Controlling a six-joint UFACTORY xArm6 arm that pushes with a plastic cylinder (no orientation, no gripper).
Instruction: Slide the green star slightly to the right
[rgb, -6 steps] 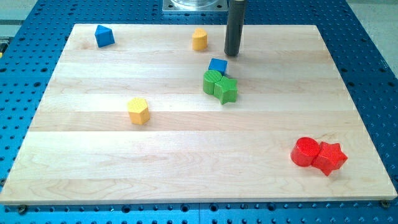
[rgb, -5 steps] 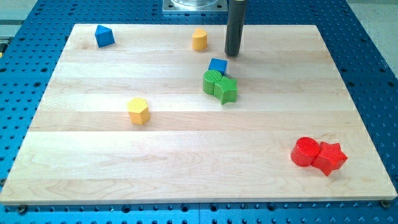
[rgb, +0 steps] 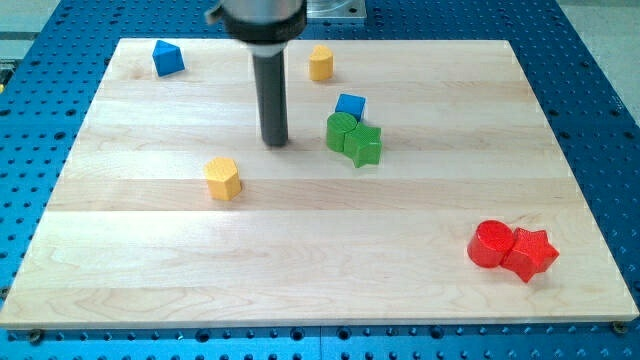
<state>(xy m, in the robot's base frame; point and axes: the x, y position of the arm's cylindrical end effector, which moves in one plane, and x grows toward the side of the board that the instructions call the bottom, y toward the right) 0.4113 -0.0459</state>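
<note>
The green star (rgb: 365, 145) lies near the board's middle top, touching a green cylinder (rgb: 340, 131) on its left and close to a blue cube (rgb: 350, 105) above it. My tip (rgb: 275, 141) rests on the board to the left of the green cylinder, a short gap away, at about the same height in the view as the green blocks. The rod rises from the tip toward the view's top.
A yellow hexagonal block (rgb: 223, 177) lies left of and below my tip. A yellow block (rgb: 320, 62) and a blue block (rgb: 167, 58) sit near the top edge. A red cylinder (rgb: 491, 244) and a red star (rgb: 529, 254) touch at the bottom right.
My tip has moved from above and right of the blue cube, down and to the left, to the left side of the green blocks. The blocks have not moved.
</note>
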